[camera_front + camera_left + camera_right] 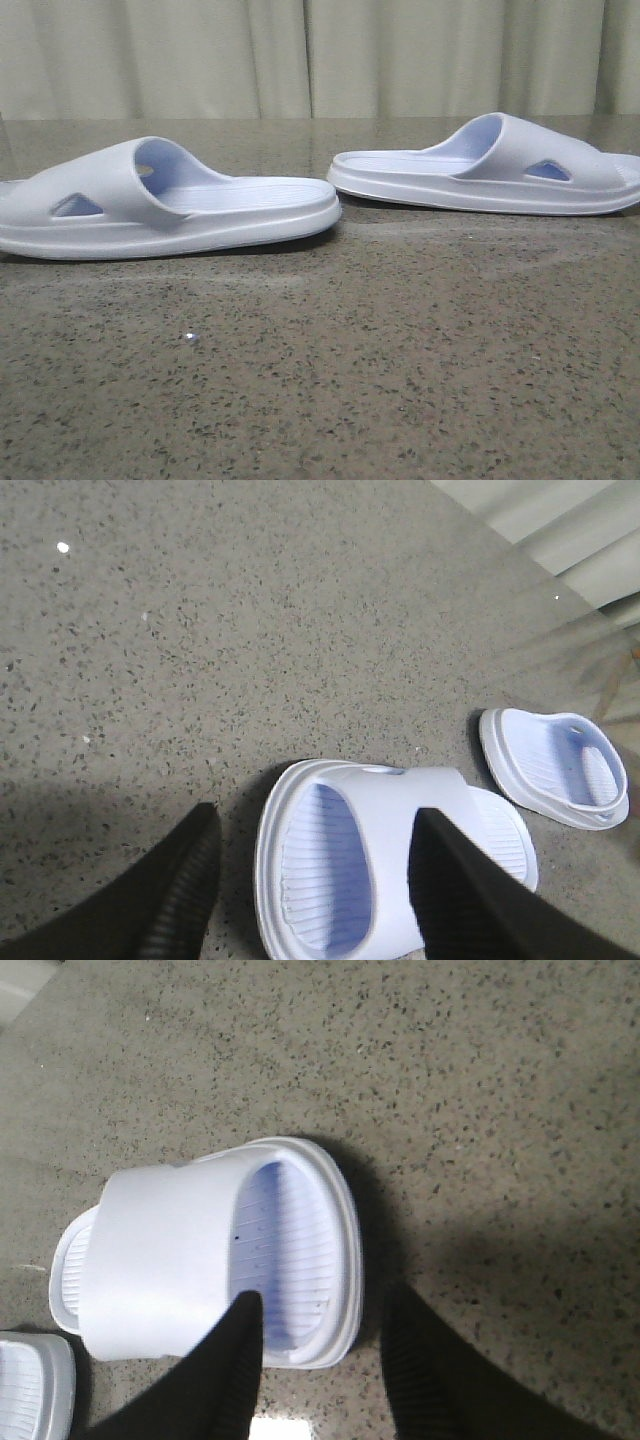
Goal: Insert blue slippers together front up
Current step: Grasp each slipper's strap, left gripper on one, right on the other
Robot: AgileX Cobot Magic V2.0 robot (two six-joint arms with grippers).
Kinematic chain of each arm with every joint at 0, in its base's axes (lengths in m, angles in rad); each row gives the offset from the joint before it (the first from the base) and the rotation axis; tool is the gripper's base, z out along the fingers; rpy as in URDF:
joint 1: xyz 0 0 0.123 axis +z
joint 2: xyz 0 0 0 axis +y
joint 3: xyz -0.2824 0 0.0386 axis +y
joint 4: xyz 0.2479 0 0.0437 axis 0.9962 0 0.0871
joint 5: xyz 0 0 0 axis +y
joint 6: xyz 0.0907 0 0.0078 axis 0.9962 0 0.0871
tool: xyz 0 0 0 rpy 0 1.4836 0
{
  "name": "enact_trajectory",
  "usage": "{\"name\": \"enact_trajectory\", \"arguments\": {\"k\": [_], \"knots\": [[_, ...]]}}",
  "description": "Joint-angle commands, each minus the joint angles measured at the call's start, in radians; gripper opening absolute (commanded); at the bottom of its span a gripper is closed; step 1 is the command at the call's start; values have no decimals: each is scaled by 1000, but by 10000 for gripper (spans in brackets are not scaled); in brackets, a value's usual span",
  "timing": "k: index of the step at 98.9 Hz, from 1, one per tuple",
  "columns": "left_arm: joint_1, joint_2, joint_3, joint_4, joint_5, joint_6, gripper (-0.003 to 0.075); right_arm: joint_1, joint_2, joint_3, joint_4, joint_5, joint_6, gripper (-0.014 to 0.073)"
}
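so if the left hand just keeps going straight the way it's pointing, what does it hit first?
Most likely the near slipper. The left hand is open above it, one finger over bare table, the other over the strap. Depth is unclear, so whether strap or footbed comes first is uncertain.

The right end effector hangs spread above one blue slipper, straddling its rim; the second slipper lies just beside on the speckled surface.

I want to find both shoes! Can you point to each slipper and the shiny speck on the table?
Left slipper (110, 180), front view, on its wide strap.
Right slipper (520, 150), front view, on its strap.
Shiny speck (190, 338), front view, on the speck itself.
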Motion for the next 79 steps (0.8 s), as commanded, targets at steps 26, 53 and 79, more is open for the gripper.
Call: {"name": "enact_trajectory", "arguments": {"k": [26, 53, 79], "knots": [[0, 84, -32, -69, 33, 77, 358, -16, 170, -71, 175, 114, -159, 235], [0, 95, -32, -52, 29, 86, 358, -16, 277, -167, 182, 186, -159, 235], [0, 95, -32, -47, 27, 90, 358, 25, 327, -174, 173, 213, -190, 235]]}}
